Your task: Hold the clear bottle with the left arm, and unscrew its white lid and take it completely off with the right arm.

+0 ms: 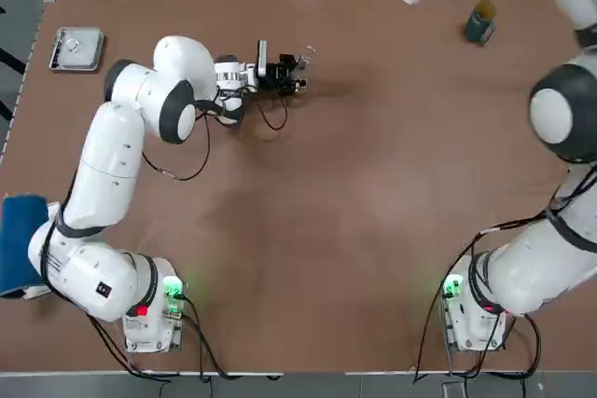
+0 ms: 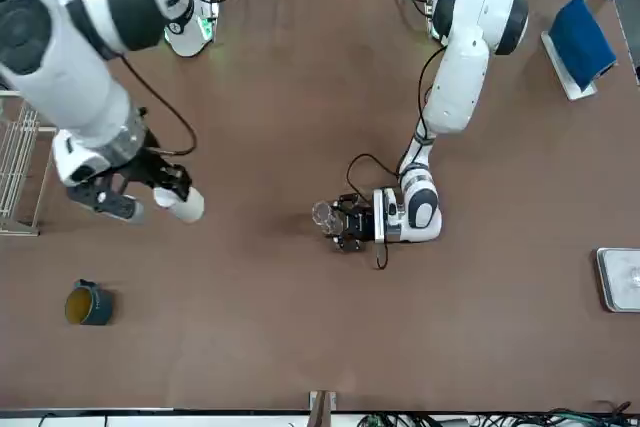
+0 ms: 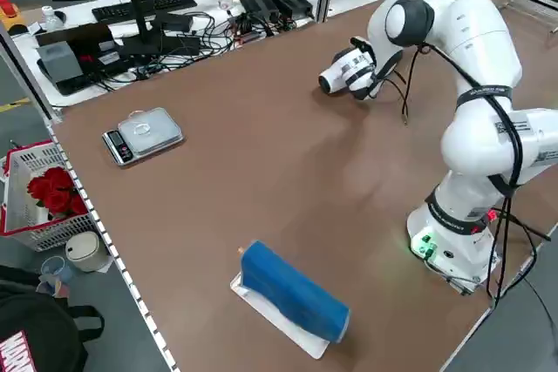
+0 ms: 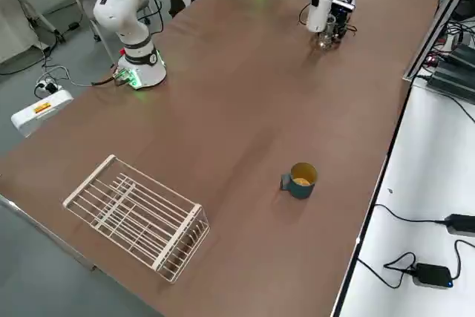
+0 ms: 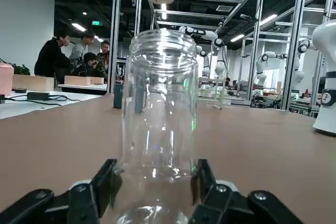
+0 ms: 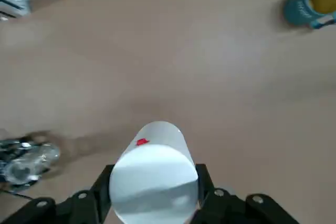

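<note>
Left claw (image 2: 345, 226) low on the brown table (image 1: 373, 184), lying level, clenched on the base of the small clear glass bottle (image 2: 324, 215), which stands upright with its threaded mouth open, at about 12 o'clock in the top view, well in from the far edge. Right claw (image 6: 152, 192) raised at about 1 o'clock, close over the far table edge, grasping the tall white cylindrical lid (image 6: 153, 174); lid fully off and well apart from the bottle, with bare table between them. Teal mug with yellowish inside (image 1: 481, 22) at 2 o'clock, near the far right corner, just beside the right arm's reach. Small silver scale (image 1: 76, 48) at 10 o'clock near the left edge. Blue padded roll on a white plate (image 3: 292, 294) at the left edge, beside the left arm's base. White wire rack (image 4: 137, 213) along the right edge. Centre and near half of the table open. People stand in the room beyond.
</note>
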